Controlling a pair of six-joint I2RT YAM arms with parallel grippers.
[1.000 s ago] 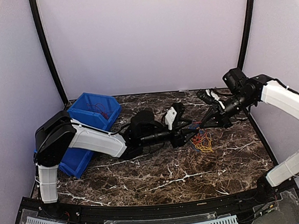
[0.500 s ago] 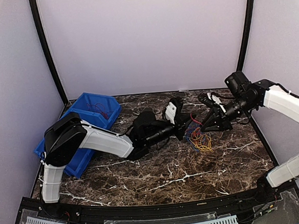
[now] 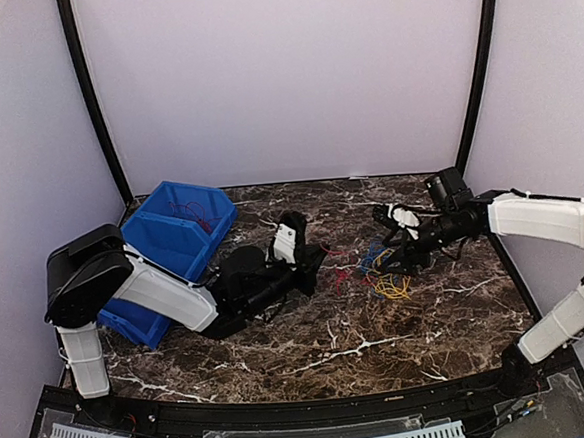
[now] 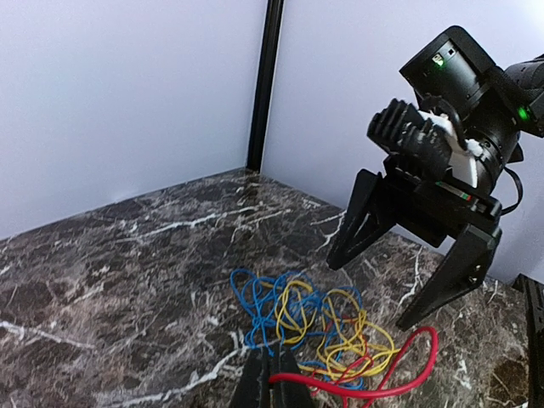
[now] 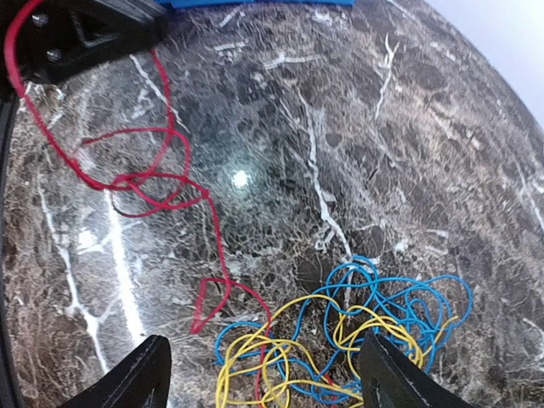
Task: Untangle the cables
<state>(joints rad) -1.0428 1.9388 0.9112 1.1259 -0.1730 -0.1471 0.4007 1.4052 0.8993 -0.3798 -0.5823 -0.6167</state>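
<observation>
The cables lie tangled on the marble: a blue cable (image 4: pixel 262 299) and a yellow cable (image 4: pixel 344 336) form a heap (image 3: pixel 381 273). A red cable (image 4: pixel 399 367) runs out of the heap to the left. My left gripper (image 4: pixel 272 382) is shut on the red cable, just left of the heap (image 3: pixel 318 261). In the right wrist view the red cable (image 5: pixel 174 183) stretches from the left gripper (image 5: pixel 81 34) down to the pile, where blue (image 5: pixel 408 297) and yellow (image 5: pixel 263 357) loops overlap. My right gripper (image 5: pixel 263 382) hangs open over the heap (image 4: pixel 370 293), holding nothing.
A blue bin (image 3: pixel 163 233) stands at the back left with a thin red wire (image 3: pixel 193 212) inside. Purple walls enclose the table on three sides. Black frame posts (image 3: pixel 93 103) rise at the back corners.
The left gripper has shut on the red cable and drawn back left, pulling it out of the heap. The right gripper has opened and let go, shifting slightly left above the pile.
</observation>
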